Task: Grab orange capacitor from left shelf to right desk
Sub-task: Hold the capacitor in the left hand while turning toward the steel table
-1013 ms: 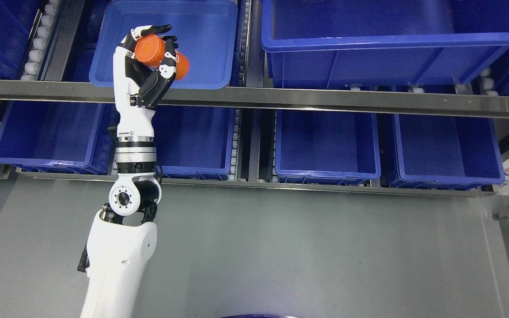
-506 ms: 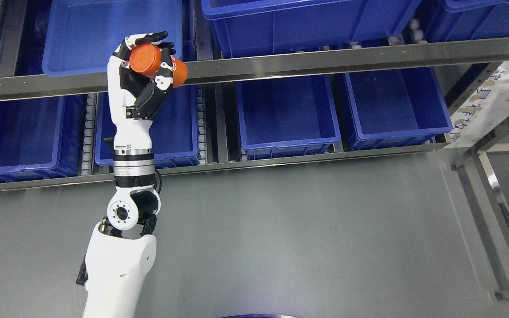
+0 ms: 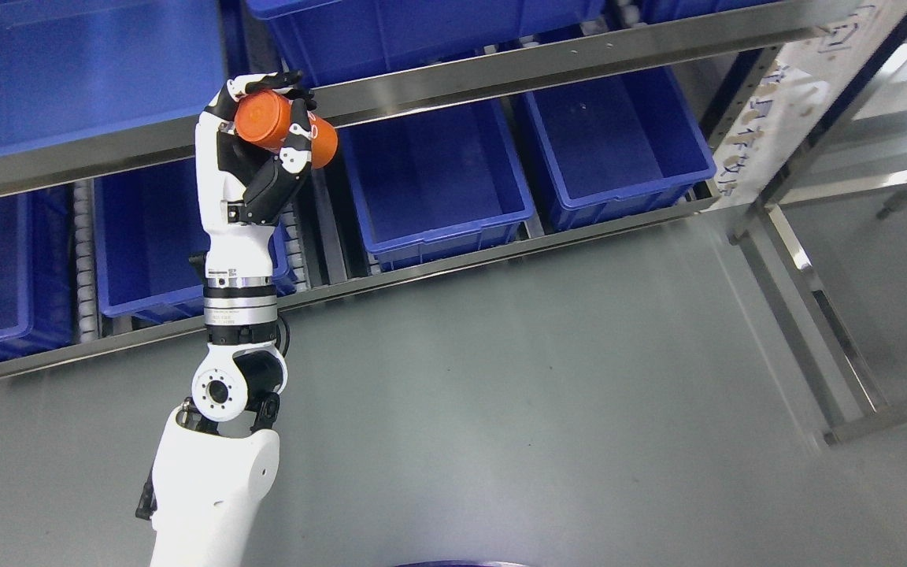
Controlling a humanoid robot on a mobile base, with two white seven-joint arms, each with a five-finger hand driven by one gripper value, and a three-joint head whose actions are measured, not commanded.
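Here the left hand point(image 3: 253, 138) is raised in the upper left of the frame, its arm entering from the bottom edge left of centre. The fingers point(image 3: 296, 146) are clenched around the orange capacitor point(image 3: 284, 127) — a cylindrical body lying tilted, one round end facing up-left and the other end projecting to the right past the fingers. The capacitor is clear of every bin, held in front of the shelf rail point(image 3: 453, 83), a steel bar that crosses the top of the frame on a slant.

Behind the hand stands the shelf with blue bins: a lighter blue bin point(image 3: 91, 71) at the upper left above the rail, and a lower row beneath it — one bin point(image 3: 146, 236) directly behind the forearm, one bin point(image 3: 434, 177) at centre, one bin point(image 3: 611, 134) toward the upper right. A steel frame point(image 3: 800, 268) stands on the right side. The grey floor point(image 3: 540, 409) fills the lower half of the frame.
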